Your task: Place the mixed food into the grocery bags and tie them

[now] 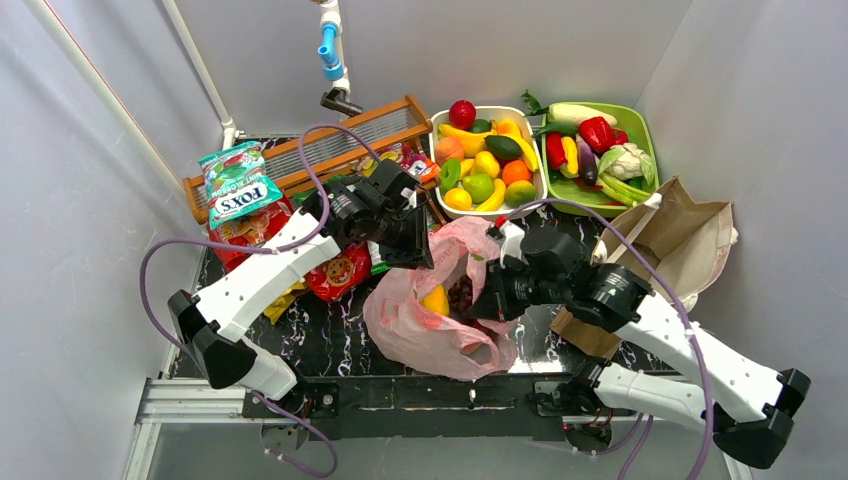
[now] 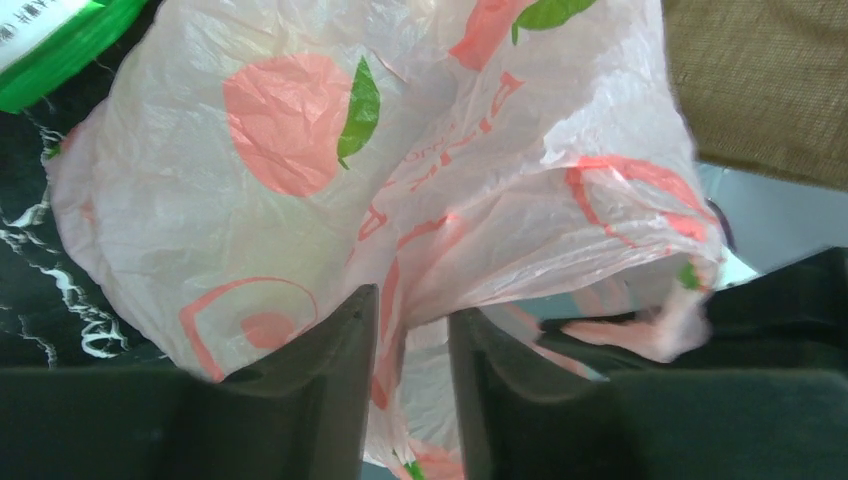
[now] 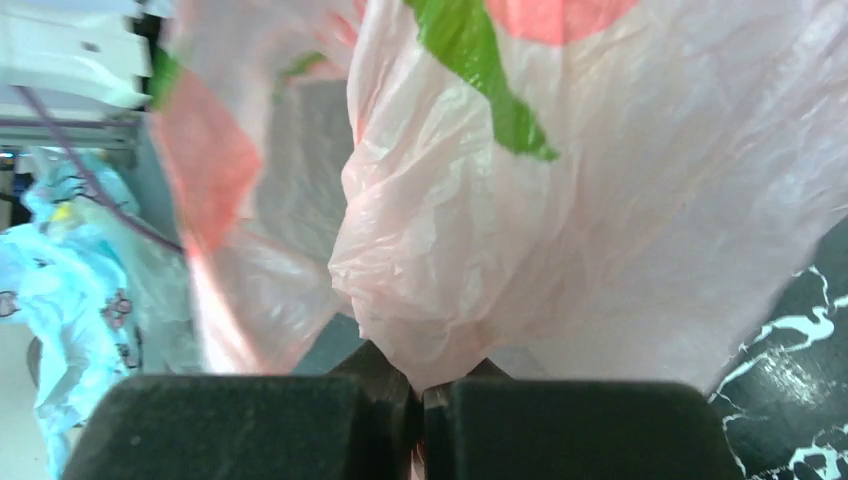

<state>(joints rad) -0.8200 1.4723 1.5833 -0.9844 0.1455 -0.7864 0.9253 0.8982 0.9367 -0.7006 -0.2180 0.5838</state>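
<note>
The pink plastic bag [image 1: 440, 330] lies open in the middle of the black table, with a yellow piece [image 1: 436, 300] and dark grapes [image 1: 462, 295] inside. My left gripper [image 1: 418, 250] is at the bag's far rim. In the left wrist view its jaws [image 2: 412, 305] stand slightly apart, with loose bag film [image 2: 300, 200] between them. My right gripper [image 1: 487, 300] is at the bag's right rim. In the right wrist view it [image 3: 425, 385] is shut on a bunched fold of the bag [image 3: 600, 250]. The brown paper bag [image 1: 685, 235] lies at the right. Snack packets [image 1: 235, 185] lie at the left.
A white basket [image 1: 437, 125] of toy fruit and a green tray [image 1: 645, 125] of toy vegetables stand at the back. A wooden rack [image 1: 330, 145] lies behind the snack packets. Grey walls close in on the left, the right and the back.
</note>
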